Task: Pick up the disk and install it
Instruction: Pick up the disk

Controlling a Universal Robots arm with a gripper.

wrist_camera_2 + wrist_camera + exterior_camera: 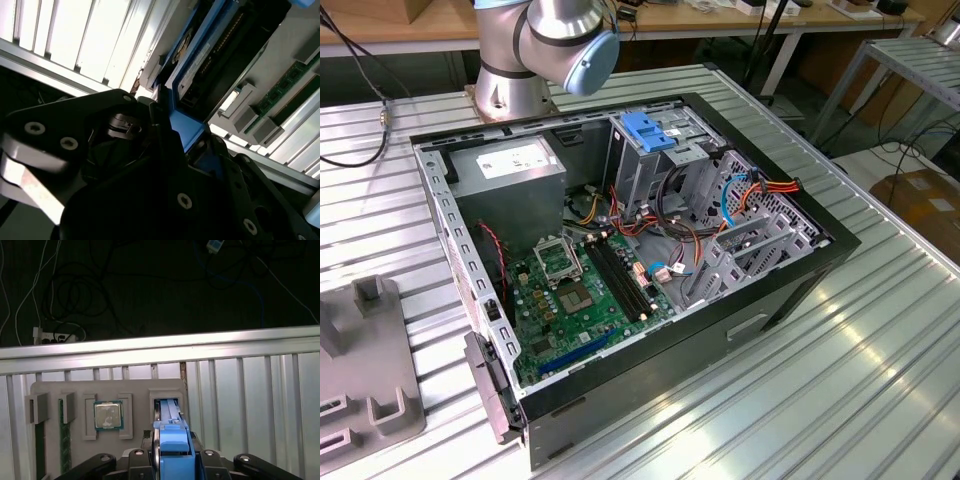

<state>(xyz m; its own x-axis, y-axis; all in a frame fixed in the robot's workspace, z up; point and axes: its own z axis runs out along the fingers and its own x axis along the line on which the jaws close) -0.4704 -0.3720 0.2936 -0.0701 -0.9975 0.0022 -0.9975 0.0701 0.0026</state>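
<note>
Blue plastic is what I see first: the rail of the disk [172, 440] sits between the jaws of the gripper [172, 462] in the first wrist view. The jaws are pressed against it from both sides, so the tool is pinching the disk by its edge. The disk stands on edge in a slot of the grey holder [75, 390], which lies on the slatted aluminium table [240, 390]. In the same holder I can make out a square chip [108, 416] in its own recess beside the disk's slot, and a green memory stick [62, 440] upright in a slot further along.

In the second wrist view the black body of the gripper [185, 145] is close over the disk [210, 55], whose dark body and blue rail run away from it, with memory sticks [282, 92] beyond.

In the exterior view the arm [550, 40] rises behind the open computer case [800, 270]. Inside the case lie the green motherboard [580, 300], the grey power supply [510, 175] and a blue bracket [650, 130] on top of the silver drive cage. The holder [370, 380] is at the exterior view's left, well apart from the case.
</note>
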